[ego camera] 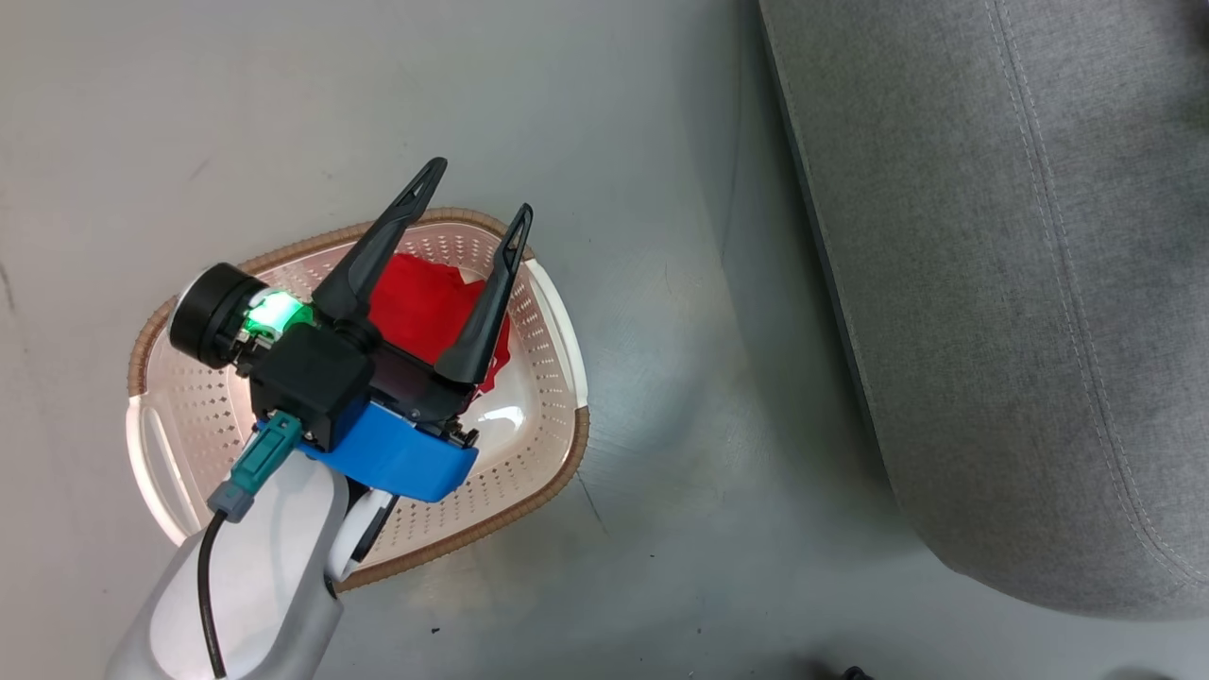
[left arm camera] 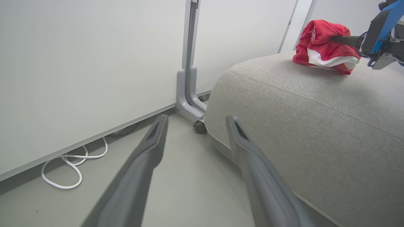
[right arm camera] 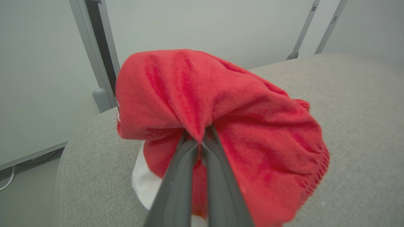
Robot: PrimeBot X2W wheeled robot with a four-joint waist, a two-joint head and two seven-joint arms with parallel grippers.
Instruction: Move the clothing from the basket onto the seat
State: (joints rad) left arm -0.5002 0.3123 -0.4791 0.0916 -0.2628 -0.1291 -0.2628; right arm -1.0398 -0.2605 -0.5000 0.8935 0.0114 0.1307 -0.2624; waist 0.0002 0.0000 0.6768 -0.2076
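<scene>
Over the basket [ego camera: 578, 444], head view: my left end effector [ego camera: 482, 186], fingers spread wide, empty, above one red garment [ego camera: 425, 307] lying inside. On the seat [right arm camera: 347, 110], wrist views: second red garment [right arm camera: 240, 126], white-banded, resting there, pinched tight by my right end effector [right arm camera: 199, 140], reaching in level.

Looped white cable [left arm camera: 72, 166] on grey floor [left arm camera: 189, 189] beside white partition panel [left arm camera: 79, 63], grey post [left arm camera: 188, 47] on a caster [left arm camera: 199, 127]
</scene>
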